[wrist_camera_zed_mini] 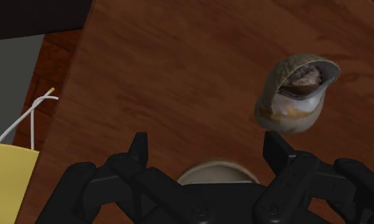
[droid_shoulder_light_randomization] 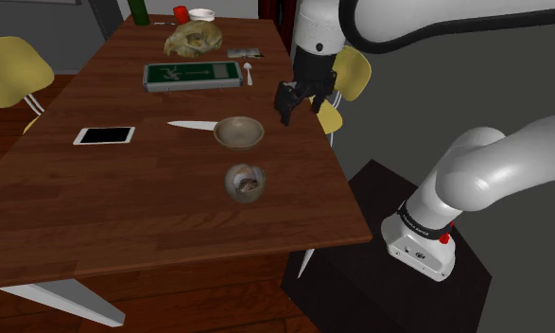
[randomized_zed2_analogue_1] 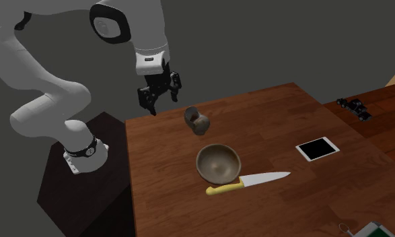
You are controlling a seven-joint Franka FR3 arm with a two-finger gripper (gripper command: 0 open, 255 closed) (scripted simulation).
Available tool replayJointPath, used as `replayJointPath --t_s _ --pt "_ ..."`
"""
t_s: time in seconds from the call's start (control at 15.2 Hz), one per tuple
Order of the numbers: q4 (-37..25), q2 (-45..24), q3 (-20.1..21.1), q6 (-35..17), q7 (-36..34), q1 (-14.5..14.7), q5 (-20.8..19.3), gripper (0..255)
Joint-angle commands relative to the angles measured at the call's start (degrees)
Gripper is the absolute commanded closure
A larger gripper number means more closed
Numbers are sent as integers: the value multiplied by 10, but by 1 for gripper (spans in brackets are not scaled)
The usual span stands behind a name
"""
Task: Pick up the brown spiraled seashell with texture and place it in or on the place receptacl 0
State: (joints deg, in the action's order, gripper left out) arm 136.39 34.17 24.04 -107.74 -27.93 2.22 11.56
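The brown spiraled seashell (droid_shoulder_light_randomization: 244, 182) (randomized_zed2_analogue_1: 197, 120) (wrist_camera_zed_mini: 295, 93) lies on the dark wooden table (droid_shoulder_light_randomization: 124, 208) near the edge closest to the stand. A round brownish bowl (droid_shoulder_light_randomization: 238, 131) (randomized_zed2_analogue_1: 218, 163) (wrist_camera_zed_mini: 215, 172) stands just beyond it. My black gripper (droid_shoulder_light_randomization: 299, 104) (randomized_zed2_analogue_1: 158, 94) (wrist_camera_zed_mini: 208, 146) hangs in the air above the table's edge, beside the bowl and apart from the shell. Its fingers are spread open with nothing between them. In the wrist view the shell is off to one side of the fingers.
A knife (droid_shoulder_light_randomization: 192, 124) (randomized_zed2_analogue_1: 249, 182) lies touching the bowl. A phone (droid_shoulder_light_randomization: 104, 135) (randomized_zed2_analogue_1: 317, 149), a green exit sign (droid_shoulder_light_randomization: 192, 75) and a skull-like object (droid_shoulder_light_randomization: 192, 41) lie farther along the table. Yellow chairs (droid_shoulder_light_randomization: 10, 66) (droid_shoulder_light_randomization: 351, 80) flank it.
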Motion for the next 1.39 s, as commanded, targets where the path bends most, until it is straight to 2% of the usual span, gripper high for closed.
replayJointPath --t_s 0.0,0.26,0.53,1.06,1.32 --pt "-11 -36 33 -20 -44 -5 2 0" --pt "-39 -110 96 -52 -131 -16 -7 0" --pt "-79 -201 159 -82 -229 -33 -42 0" --pt "-44 -236 174 -145 -249 -36 -60 0" --pt "-44 -236 173 -145 -249 -36 -60 0"
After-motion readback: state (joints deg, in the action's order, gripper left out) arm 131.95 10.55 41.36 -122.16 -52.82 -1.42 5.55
